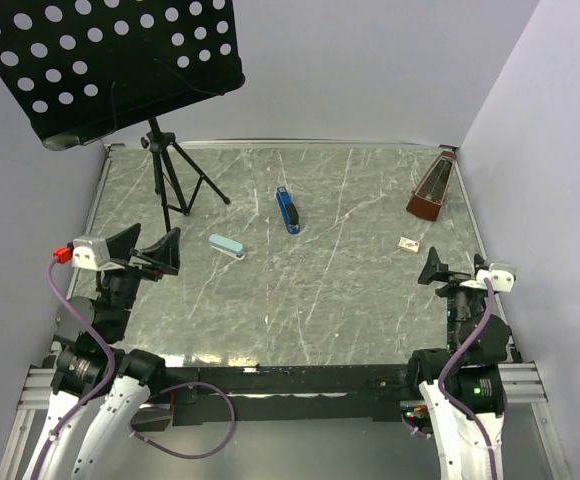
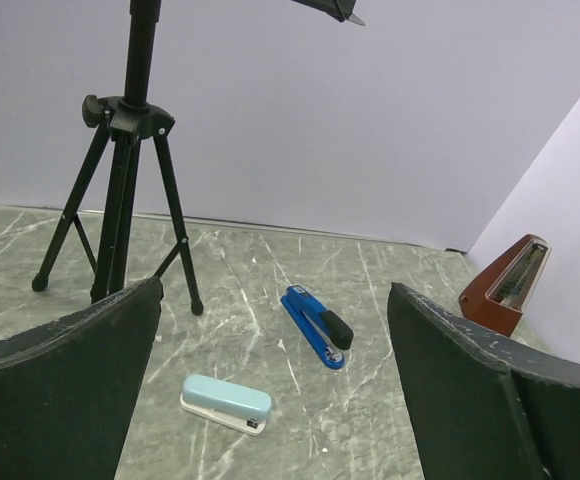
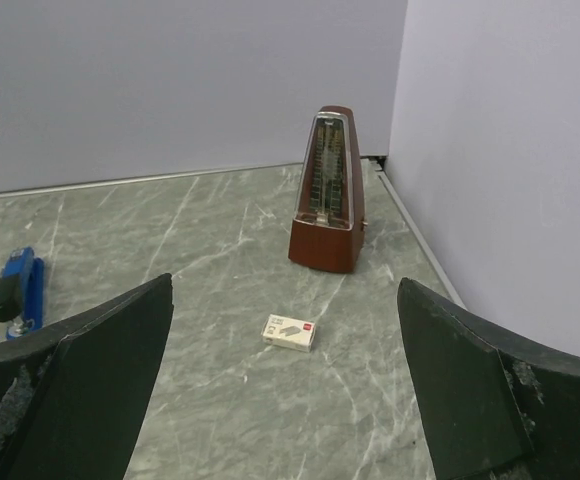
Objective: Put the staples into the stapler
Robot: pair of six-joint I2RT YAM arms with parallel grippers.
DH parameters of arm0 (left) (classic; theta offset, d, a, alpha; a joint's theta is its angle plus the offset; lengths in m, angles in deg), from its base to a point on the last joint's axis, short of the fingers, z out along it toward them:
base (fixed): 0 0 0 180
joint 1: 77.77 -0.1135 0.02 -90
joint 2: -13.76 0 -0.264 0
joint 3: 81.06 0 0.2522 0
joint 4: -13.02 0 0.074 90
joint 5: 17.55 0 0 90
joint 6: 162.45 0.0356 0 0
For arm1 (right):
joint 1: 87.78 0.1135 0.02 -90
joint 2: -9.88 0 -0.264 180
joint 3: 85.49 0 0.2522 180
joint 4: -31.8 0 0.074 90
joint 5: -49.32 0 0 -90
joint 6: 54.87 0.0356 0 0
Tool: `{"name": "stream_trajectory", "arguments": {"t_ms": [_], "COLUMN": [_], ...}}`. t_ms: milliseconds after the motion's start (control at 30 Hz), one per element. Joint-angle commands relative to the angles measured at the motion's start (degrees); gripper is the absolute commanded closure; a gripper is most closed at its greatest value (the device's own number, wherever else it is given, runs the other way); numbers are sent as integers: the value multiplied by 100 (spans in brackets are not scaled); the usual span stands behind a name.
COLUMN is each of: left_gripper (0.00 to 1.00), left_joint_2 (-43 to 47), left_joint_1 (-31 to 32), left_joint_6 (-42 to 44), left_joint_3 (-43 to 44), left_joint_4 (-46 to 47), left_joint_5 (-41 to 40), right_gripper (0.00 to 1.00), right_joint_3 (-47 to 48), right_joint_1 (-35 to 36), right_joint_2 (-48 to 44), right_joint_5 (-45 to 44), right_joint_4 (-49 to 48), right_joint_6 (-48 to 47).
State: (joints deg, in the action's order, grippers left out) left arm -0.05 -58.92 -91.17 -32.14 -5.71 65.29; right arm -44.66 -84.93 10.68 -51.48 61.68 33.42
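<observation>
While your left gripper (image 1: 148,250) and right gripper (image 1: 435,268) both hang wide open and empty, send the right one to the staples box (image 1: 409,243) just ahead of it; the dark blue stapler (image 1: 288,210) lies mid-table, well apart.

Nothing is legible; the reddish print on the small whitish staples box (image 3: 289,332) is too small to read

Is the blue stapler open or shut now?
Shut. On the blue stapler, the top arm lies flat along the base, and no staple channel is exposed.
</observation>
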Motion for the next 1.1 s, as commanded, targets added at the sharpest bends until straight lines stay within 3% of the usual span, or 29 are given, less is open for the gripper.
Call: {"name": "stream_trajectory", "arguments": {"t_ms": [0, 333, 533, 700, 1067], "left_gripper": [1, 1, 1, 1, 1], "left_joint_2": [123, 352, 484, 607, 730], "left_joint_1": [57, 171, 364, 514, 664], "left_joint_6": [18, -377, -650, -502, -387], "left_joint_3": [88, 70, 97, 62, 9], "left_joint_4": [137, -266, -619, -654, -619], "left_joint_5": [-40, -611, -857, -1129, -1385], "right_gripper": [0, 0, 0, 0, 0], "right_joint_3": [343, 1519, 2038, 2513, 4129], "right_joint_1": [31, 31, 31, -39, -505], "right_joint_2": [-880, 1201, 3108, 5155, 8927], "right_joint_5": [70, -360, 123, -457, -115], "right_joint_4": [-12, 1093, 1534, 2157, 2272], "right_joint_6": [136, 1541, 2192, 3124, 2967]}}
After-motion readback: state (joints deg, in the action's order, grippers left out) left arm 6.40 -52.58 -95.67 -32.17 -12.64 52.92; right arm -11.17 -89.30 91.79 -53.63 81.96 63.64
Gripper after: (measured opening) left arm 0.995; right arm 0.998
